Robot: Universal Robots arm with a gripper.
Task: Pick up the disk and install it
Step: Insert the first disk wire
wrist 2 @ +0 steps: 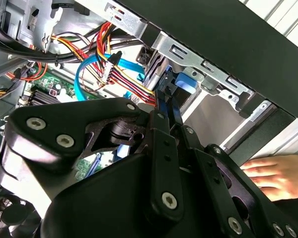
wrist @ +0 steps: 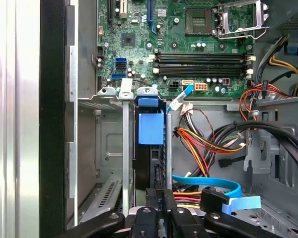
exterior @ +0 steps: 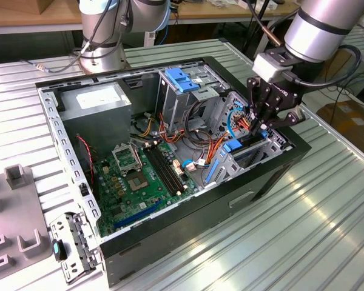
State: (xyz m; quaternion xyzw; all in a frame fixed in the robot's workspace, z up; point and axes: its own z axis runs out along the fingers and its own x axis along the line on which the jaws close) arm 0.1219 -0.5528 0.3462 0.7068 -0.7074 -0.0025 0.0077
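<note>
The disk (wrist: 150,126) stands on edge in the drive bay at the case's front end, and its blue rail (wrist 2: 185,83) faces up between the bay's metal walls. My gripper (wrist: 159,196) reaches down into the case at the exterior view's right. It is shut, with its fingertips (wrist 2: 162,101) pinched on the disk's near end, where a thin blue edge shows between them. In the exterior view the gripper (exterior: 259,128) is closed on the disk at the end of the blue rail (exterior: 233,146). The lower part of the disk is hidden inside the bay.
The open computer case (exterior: 291,159) lies on a ribbed metal table. Bundles of coloured cables (exterior: 200,142) and a blue flat cable (wrist: 213,186) run beside the bay. The case also holds a motherboard (exterior: 139,176), a grey power supply box (exterior: 100,100) and a blue-latched cage (exterior: 181,79). A person's hand (wrist 2: 273,173) rests outside the case.
</note>
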